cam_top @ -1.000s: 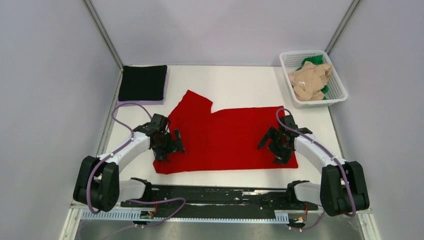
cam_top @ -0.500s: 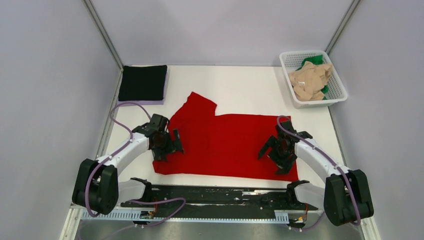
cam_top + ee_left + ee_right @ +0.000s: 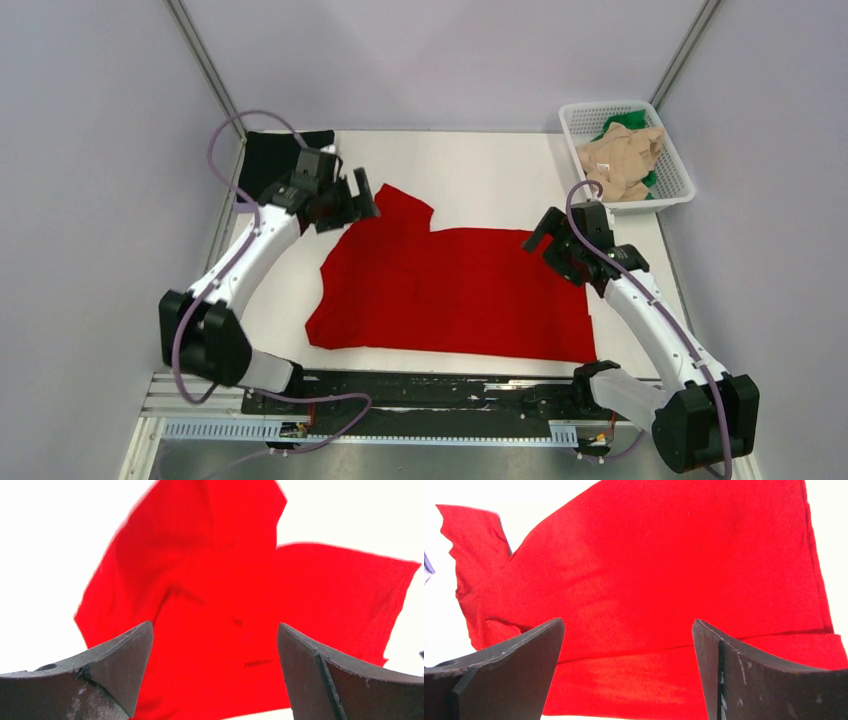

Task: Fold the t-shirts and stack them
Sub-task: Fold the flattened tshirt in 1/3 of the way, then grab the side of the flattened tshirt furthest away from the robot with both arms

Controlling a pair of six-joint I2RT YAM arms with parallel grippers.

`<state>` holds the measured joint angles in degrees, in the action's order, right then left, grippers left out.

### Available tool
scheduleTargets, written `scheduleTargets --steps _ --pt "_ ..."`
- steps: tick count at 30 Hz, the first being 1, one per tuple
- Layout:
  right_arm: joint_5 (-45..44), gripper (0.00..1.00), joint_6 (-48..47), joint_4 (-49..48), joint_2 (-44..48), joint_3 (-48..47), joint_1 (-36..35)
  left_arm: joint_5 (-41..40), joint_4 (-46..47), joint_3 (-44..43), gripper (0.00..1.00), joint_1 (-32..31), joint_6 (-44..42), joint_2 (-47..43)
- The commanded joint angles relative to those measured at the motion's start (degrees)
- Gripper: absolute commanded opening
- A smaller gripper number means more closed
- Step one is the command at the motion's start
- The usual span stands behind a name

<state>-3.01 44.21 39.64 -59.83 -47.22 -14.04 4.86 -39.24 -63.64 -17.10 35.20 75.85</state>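
- The red t-shirt (image 3: 450,290) lies spread in the middle of the table (image 3: 480,170), with one sleeve pointing to the far left.
- The left gripper (image 3: 362,200) hovers at that sleeve, jaws wide and holding nothing.
- The right gripper (image 3: 540,232) hangs over the far right corner, also wide and empty.
- The black t-shirt (image 3: 265,155) sits folded at the far left. The beige t-shirt (image 3: 622,160) and green t-shirt (image 3: 625,121) wait in the white basket (image 3: 575,140).
- The step in hand looks like folding the red tee. The next move likely calls for the left gripper to drop and pinch the far end of the sleeve.
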Motion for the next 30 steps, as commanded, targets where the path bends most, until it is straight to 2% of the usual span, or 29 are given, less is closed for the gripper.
scheduleTargets --steps 1,9,14,18,24,30 --pt "-5.3 1.00 -5.0 -5.5 -3.3 -3.6 0.3 -4.6 1.9 -18.2 1.00 0.1 -8.3 17.2" --pt "-7.4 1.00 -6.2 -5.8 -8.3 -4.3 1.4 -9.8 -2.4 -51.2 1.00 0.1 -17.5 47.3" --pt "-8.4 1.00 -6.6 -5.7 -9.8 -3.8 1.8 -11.9 -5.5 -68.6 0.98 0.1 -20.7 60.3" --pt "-9.2 1.00 -6.4 -5.7 -10.5 -3.0 1.9 -11.3 -7.3 -73.8 0.93 0.0 -21.6 68.2" --pt "-9.2 1.00 -5.7 -5.8 -11.6 -2.3 1.9 -11.7 -7.3 -71.6 0.82 -1.4 -22.7 70.2" --pt "-9.7 1.00 -5.7 -5.8 -12.1 -2.0 2.0 -12.5 -9.6 -68.6 0.61 -3.3 -23.5 69.9"
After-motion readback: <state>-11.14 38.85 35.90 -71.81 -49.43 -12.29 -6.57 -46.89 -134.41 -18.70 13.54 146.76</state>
